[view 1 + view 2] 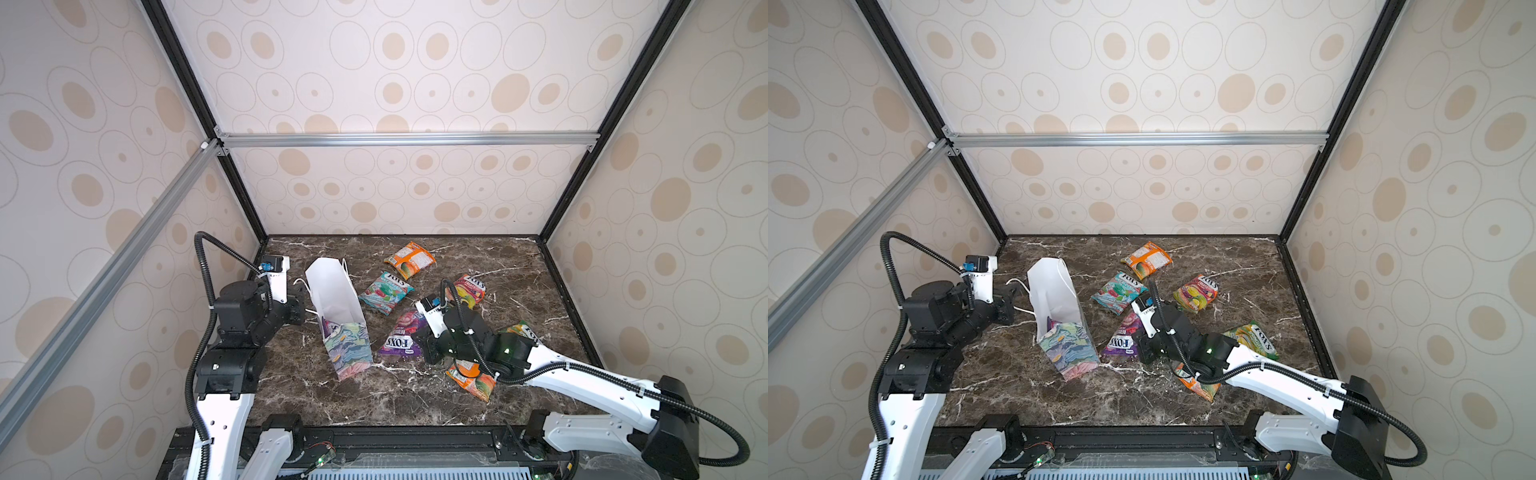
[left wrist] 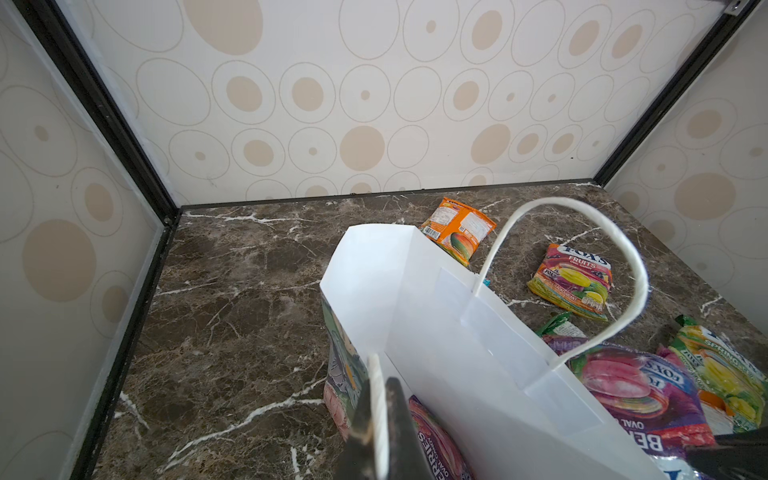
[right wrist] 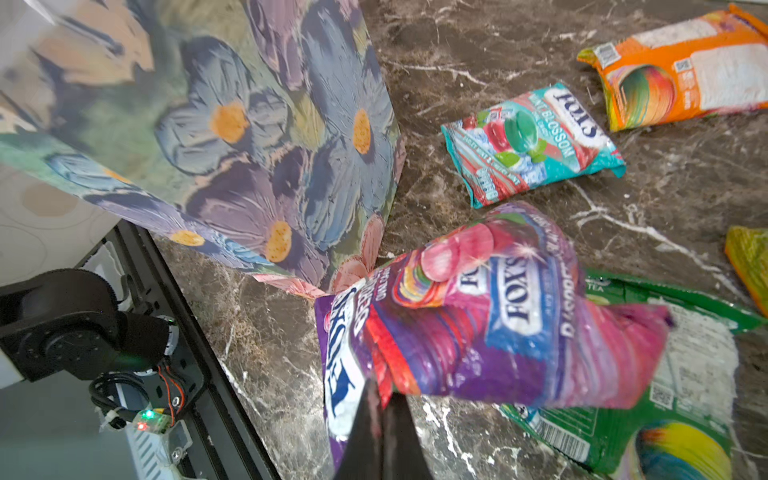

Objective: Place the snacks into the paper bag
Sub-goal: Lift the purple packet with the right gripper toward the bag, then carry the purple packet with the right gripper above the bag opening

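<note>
L tool (image 2: pixel 379 384) pinches bag handle (image 2: pixel 376 361); R tool (image 3: pixel 383 395) pinches purple packet (image 3: pixel 478 316).

Left arm (image 1: pixel 241 320), right arm (image 1: pixel 582 374), jaws closed

paper bag (image 1: pixel 335 291) left, snacks (image 1: pixel 386 293) right

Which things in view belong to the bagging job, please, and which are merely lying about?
Job: paper bag, left gripper holding it; purple packet in right gripper; teal packet; red-yellow packet; green packet; far orange packet; near orange packet.
Just there: marble table; aluminium frame.
</note>
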Motion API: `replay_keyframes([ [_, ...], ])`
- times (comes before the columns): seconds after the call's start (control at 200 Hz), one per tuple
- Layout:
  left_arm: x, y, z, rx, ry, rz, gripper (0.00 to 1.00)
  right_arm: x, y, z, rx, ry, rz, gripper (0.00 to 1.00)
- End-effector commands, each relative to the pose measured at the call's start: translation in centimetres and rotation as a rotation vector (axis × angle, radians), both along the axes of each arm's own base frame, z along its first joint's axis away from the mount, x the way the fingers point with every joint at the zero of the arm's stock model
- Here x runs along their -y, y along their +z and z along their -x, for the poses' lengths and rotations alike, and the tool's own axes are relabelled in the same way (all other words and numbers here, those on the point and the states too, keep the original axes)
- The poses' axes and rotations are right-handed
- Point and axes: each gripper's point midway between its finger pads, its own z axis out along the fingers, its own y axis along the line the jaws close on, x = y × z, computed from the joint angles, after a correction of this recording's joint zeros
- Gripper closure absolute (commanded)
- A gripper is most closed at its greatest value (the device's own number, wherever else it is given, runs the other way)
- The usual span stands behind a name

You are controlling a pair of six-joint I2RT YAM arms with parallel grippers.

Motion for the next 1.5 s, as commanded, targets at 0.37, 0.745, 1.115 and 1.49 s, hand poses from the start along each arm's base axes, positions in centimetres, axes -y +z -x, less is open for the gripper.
replay_keyframes([
  [0.37, 0.2, 1.1, 0.4, 0.024, -0.014, 0.003, 1.00, 0.0, 7.1, 0.0, 0.170, 0.064, -0.062, 1.00],
  [0.745, 0.2, 1.0, 0.4, 0.021, -0.014, 0.003, 1.00, -0.2, 10.7, -0.1, 0.252, 0.090, -0.092, 1.00],
  [1.115, 0.3, 1.0, 0.3, 0.016, -0.016, 0.007, 1.00, -1.1, 15.5, -0.3, 0.345, 0.130, -0.116, 1.00],
  [1.49, 0.4, 1.0, 0.5, 0.020, -0.021, 0.011, 1.00, -2.9, 20.6, 0.3, 0.421, 0.228, -0.176, 1.00],
])
